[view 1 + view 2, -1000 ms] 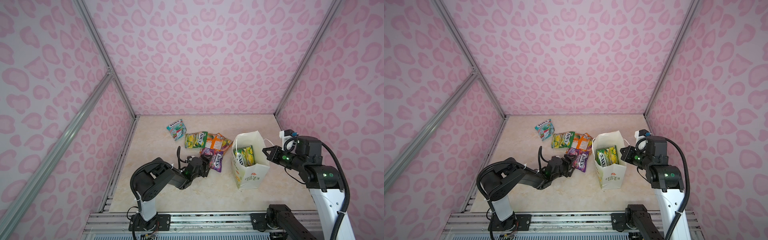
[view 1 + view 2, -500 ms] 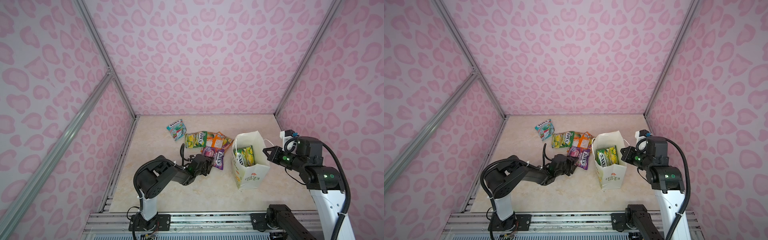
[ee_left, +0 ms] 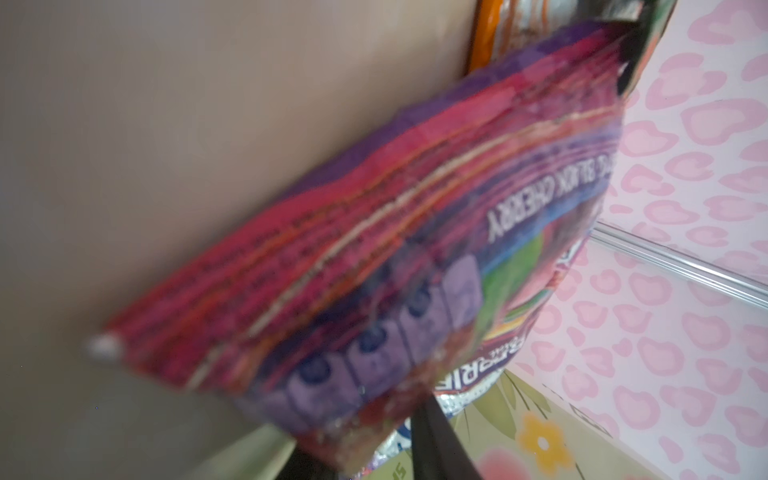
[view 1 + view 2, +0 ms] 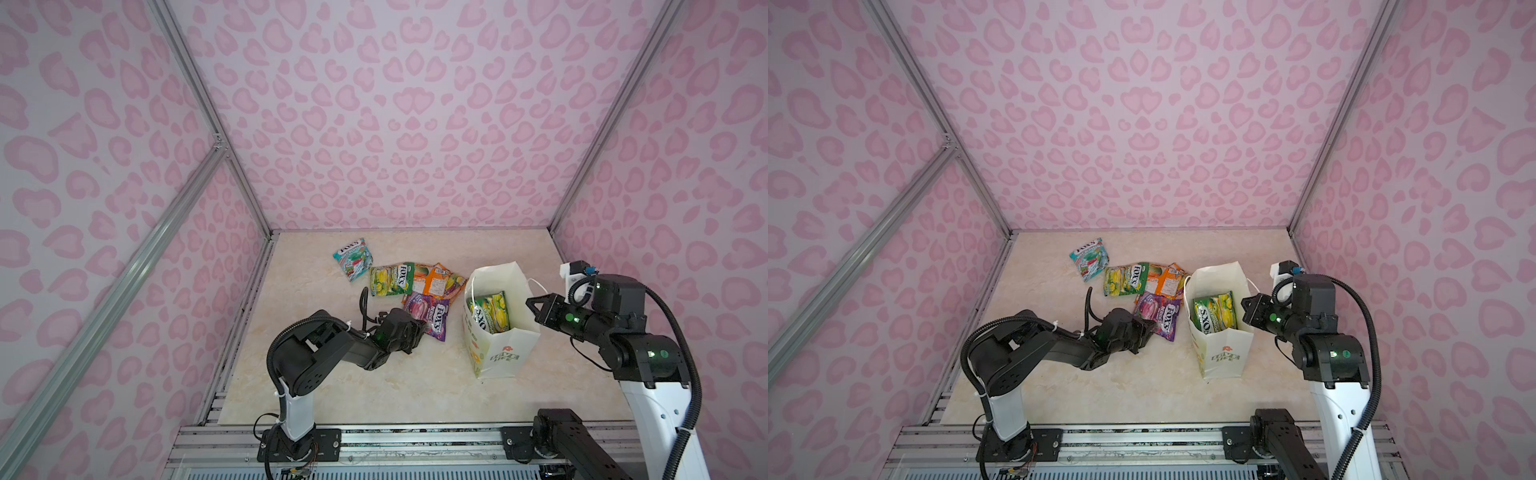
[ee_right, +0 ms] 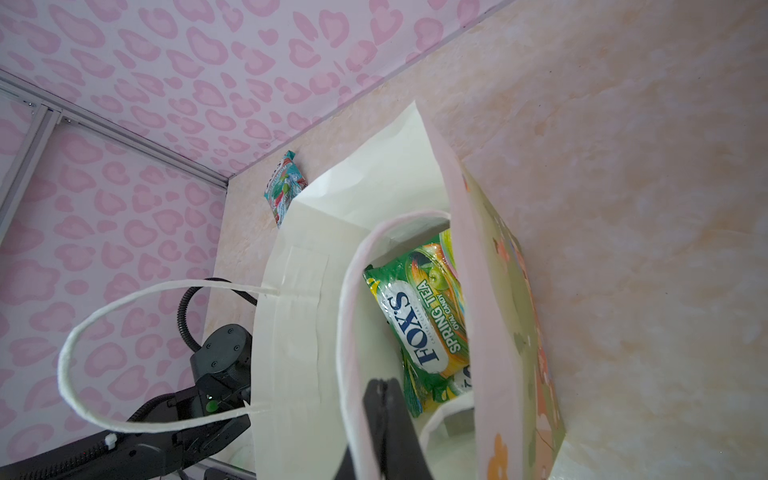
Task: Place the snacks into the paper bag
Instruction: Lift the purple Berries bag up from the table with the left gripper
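The paper bag stands upright and open on the right half of the worktop. A spring tea pouch leans inside it, label up. The right pincer sits at the bag's right rim with its fingers pressed together. The near handle loops around it, and whether the handle is pinched I cannot tell. Just left of the bag four pouches lie on the worktop. The purple pouch is nearest the arms. The orange pouch lies behind and partly under it. The green-yellow pouch overlaps the orange one's left side. The teal pouch lies apart, further back and left. The left pincer lies low at the purple pouch's near left edge. In the left wrist view that pouch fills the frame, blurred, with its corner beside a dark finger. The fingers are partly apart, but I cannot tell whether they grip the pouch.
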Controlling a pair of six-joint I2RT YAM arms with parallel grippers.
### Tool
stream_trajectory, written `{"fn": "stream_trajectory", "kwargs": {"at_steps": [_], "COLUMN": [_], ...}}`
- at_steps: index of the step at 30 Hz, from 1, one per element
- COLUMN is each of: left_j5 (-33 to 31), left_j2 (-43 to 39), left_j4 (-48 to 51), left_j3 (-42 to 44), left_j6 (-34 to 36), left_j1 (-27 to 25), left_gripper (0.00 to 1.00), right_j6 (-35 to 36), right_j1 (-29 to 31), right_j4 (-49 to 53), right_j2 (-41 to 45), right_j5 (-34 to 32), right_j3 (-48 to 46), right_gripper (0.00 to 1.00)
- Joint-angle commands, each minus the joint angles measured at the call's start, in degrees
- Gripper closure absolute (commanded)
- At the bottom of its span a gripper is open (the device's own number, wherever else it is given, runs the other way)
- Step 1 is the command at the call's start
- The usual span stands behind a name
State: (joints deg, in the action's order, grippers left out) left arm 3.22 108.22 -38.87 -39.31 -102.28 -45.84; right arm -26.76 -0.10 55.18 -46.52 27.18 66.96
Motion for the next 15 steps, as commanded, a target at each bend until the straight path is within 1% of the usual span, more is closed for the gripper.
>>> {"fn": "stream_trajectory", "kwargs": {"at_steps": [1, 2, 5, 9, 15], "left_j5": [-1.1, -0.9, -0.4, 0.1, 0.8], "left_j2": [0.8, 0.7, -0.1, -2.9, -9.7], "left_j4": [16.2, 16.2, 16.8, 17.9, 22.6], "left_j3": [0.0, -0.2, -0.6, -0.8, -2.6], "left_j6": [2.9, 3.4, 4.9, 7.9, 15.1], "left_j1": [0.5, 0.6, 0.8, 0.9, 1.0], "left_gripper": [0.79, 0.84, 0.94, 0.96, 0.97], "right_j6": [0.3, 0.3, 0.2, 0.3, 0.2], "right_j1": [0.1, 0.1, 0.1, 0.1, 0.1], "right_j4": [-0.4, -0.4, -0.3, -0.2, -0.4], "right_j2": [0.2, 0.3, 0.4, 0.5, 0.6], "right_j5": [-0.1, 0.0, -0.1, -0.2, -0.4], "right_j3": [-0.2, -0.3, -0.3, 0.0, -0.4], "right_gripper": [1.0, 1.0, 1.0, 1.0, 1.0]}}
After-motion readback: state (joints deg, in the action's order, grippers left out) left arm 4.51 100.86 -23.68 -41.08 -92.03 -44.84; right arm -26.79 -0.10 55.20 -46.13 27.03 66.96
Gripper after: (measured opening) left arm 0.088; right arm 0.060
